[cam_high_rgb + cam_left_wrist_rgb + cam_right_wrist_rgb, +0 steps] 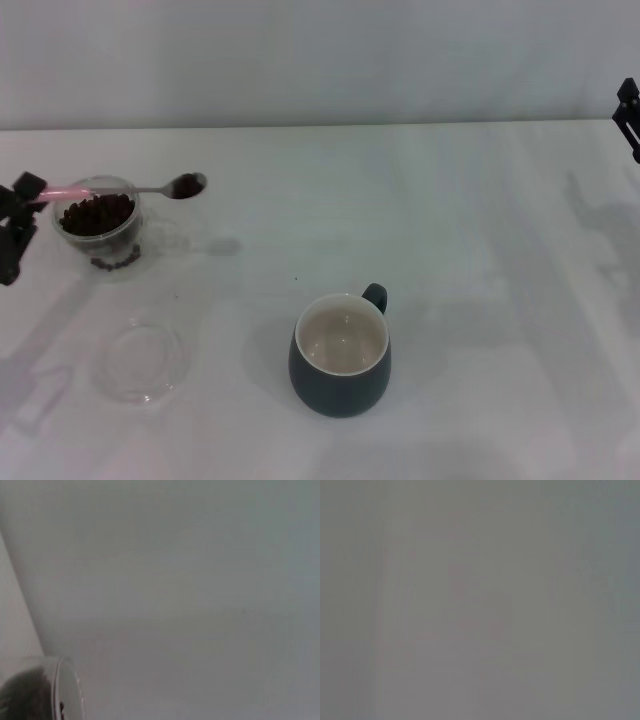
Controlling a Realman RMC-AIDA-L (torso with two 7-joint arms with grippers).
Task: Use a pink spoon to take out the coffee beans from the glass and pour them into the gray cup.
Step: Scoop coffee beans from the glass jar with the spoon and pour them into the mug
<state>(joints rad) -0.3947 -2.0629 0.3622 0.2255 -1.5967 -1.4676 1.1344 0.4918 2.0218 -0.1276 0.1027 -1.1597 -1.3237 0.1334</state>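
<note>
In the head view my left gripper (30, 192) is at the table's left edge, shut on the pale pink handle of the pink spoon (120, 188). The spoon lies level above the glass (100, 225), its metal bowl past the glass's right rim and loaded with a few coffee beans (186, 184). The glass holds a heap of coffee beans (96, 213). Its rim also shows in the left wrist view (67, 690). The gray cup (340, 358) stands empty at centre front, handle toward the back. My right gripper (628, 115) is parked at the far right edge.
A flat clear glass dish (142, 358) lies in front of the glass. The white table (450, 230) runs to a pale wall at the back. The right wrist view shows only a blank grey surface.
</note>
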